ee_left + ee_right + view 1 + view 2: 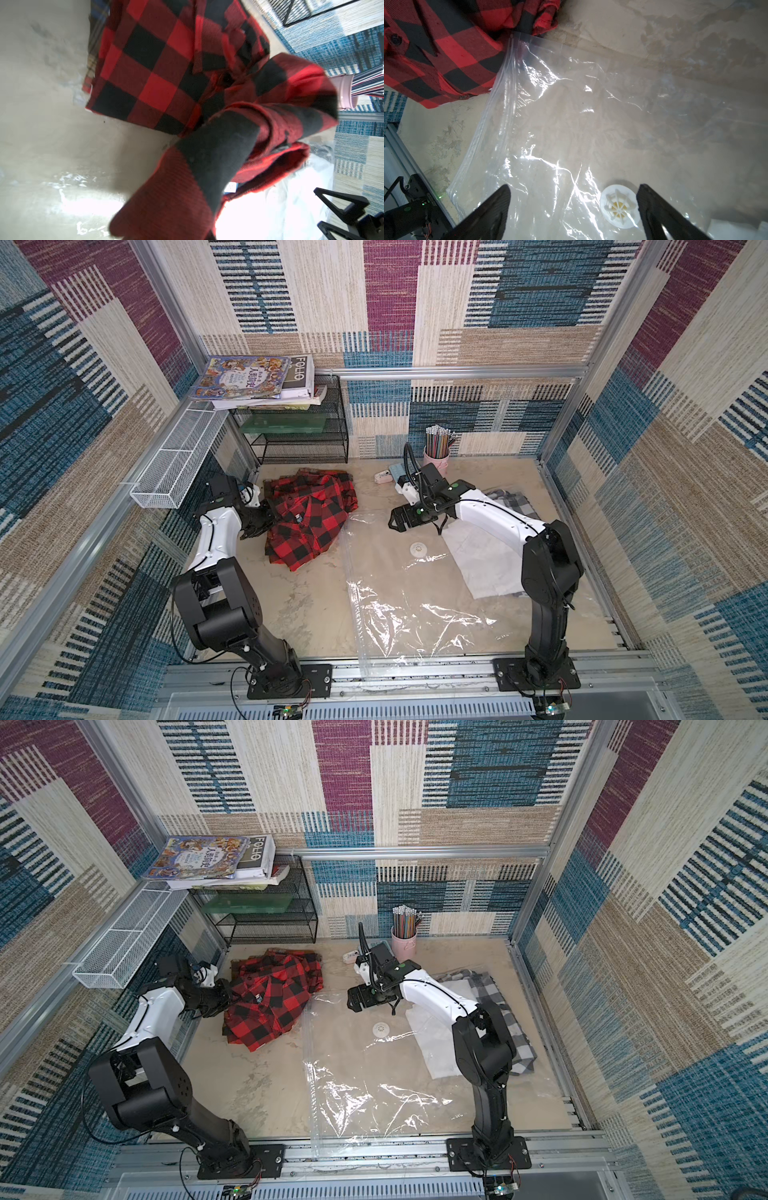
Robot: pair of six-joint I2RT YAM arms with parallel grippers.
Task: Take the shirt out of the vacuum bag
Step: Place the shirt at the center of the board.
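Beneath shirt folds, left pincer hidden, pinching it, w/ right pincer spread over vacuum bag.

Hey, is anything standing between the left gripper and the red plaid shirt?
Nothing visible stands between them. The left gripper has its jaws shut on the red plaid shirt, which lies beside the vacuum bag.

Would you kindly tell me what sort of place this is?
Most likely a staged robot test cell dressed as a study: aluminium frame with carpet-patterned wall panels, black mesh shelf under books, pink pencil cup.
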